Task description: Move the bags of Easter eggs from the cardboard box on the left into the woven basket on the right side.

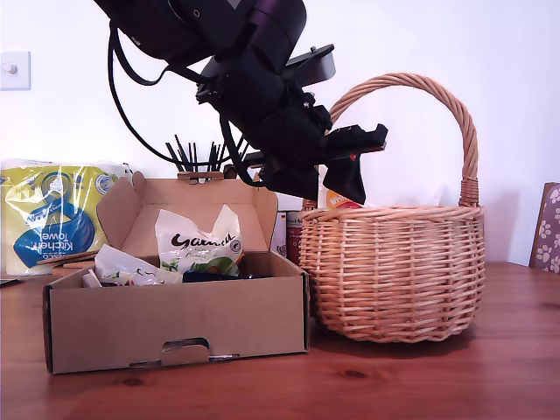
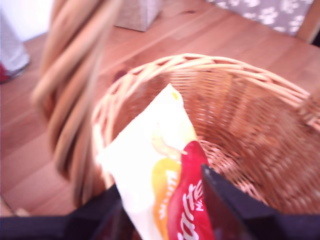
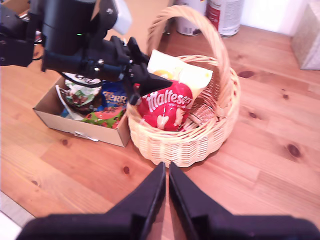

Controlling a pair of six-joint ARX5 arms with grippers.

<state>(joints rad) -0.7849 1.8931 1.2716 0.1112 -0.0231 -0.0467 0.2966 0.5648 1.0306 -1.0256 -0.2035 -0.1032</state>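
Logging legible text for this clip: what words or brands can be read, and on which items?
"Maltesers": red bag held by my first gripper over the woven basket.
"Kitchen Towel", mirrored: yellow-and-blue pack.
"TERR...", cut off: blue bag in the cardboard box.
Black script starting "Ga...": white bag, rest unclear.
Cans: unreadable.

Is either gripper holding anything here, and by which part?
My first gripper grips the red bag by one end over the basket. My second gripper is shut and empty.

White wall point(image 1: 490, 52), wood table point(image 1: 437, 385)
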